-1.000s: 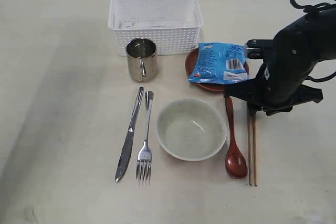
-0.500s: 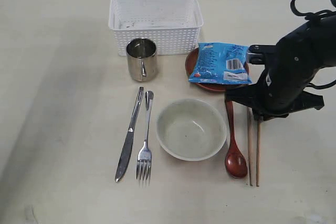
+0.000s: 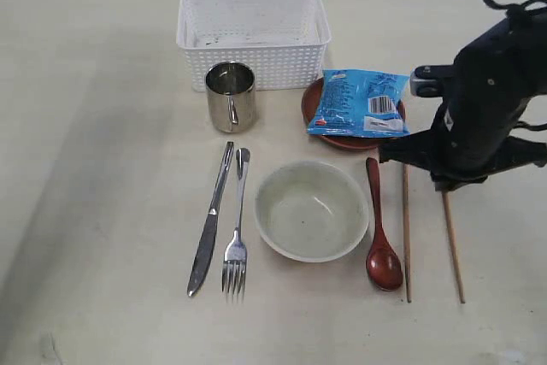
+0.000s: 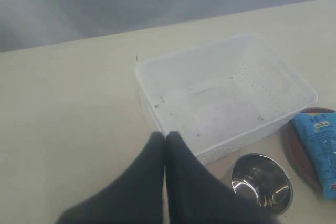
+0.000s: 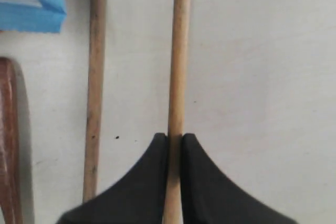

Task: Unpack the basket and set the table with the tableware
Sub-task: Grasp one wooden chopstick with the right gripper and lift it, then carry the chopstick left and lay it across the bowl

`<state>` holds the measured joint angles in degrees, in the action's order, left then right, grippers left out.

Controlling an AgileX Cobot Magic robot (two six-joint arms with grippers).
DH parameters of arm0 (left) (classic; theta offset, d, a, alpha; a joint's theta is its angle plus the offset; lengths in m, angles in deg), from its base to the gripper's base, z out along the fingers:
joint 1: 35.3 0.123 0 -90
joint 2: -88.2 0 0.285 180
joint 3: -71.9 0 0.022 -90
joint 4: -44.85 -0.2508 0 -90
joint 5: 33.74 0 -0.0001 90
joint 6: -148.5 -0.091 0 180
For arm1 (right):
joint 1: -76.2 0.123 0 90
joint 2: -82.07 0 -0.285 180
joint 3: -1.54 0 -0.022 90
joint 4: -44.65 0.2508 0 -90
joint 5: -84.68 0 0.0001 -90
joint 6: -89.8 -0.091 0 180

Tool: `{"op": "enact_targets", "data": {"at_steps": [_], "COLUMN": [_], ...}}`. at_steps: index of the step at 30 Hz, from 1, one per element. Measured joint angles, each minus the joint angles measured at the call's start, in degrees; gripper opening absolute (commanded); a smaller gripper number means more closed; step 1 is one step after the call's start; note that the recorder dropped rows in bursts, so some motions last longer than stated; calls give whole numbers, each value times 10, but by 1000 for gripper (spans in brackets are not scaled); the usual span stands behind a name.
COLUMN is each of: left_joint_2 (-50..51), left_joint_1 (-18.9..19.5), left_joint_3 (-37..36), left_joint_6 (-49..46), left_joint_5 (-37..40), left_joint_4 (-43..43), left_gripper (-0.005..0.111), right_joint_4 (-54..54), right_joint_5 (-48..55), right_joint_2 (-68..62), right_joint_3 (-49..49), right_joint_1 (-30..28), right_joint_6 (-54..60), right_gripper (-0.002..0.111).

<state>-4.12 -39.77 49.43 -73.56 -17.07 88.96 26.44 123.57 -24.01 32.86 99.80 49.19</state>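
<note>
End effector [image 5: 175,140] clamped around single chopstick [image 5: 181,51].

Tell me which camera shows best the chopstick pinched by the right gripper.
The right wrist view: the chopstick runs through the frame close up, pinched by the right gripper. The exterior view shows it small and slanted, its upper end hidden under the arm. The left wrist view misses it.

Outer chopstick [image 3: 453,247] now farther right, apart from inner chopstick [image 3: 406,232]
</note>
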Motion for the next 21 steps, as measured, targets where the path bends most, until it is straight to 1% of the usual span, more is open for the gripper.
{"op": "enact_targets", "data": {"at_steps": [5,11,15,21], "left_joint_2": [0,0,0,0], "left_joint_1": [0,0,0,0], "left_joint_3": [0,0,0,0], "left_joint_6": [0,0,0,0], "left_joint_5": [0,1,1,3], "left_joint_4": [0,0,0,0], "left_gripper": [0,0,0,0], "right_joint_4": [-34,-37,-13,82], "right_joint_5": [85,167,183,171], "right_joint_2": [58,108,130,137], "right_joint_3": [-60,-130,-157,-169], "right_joint_1": [0,7,38,118], "right_joint_6": [6,37,43,44], "right_gripper": [0,0,0,0]}}
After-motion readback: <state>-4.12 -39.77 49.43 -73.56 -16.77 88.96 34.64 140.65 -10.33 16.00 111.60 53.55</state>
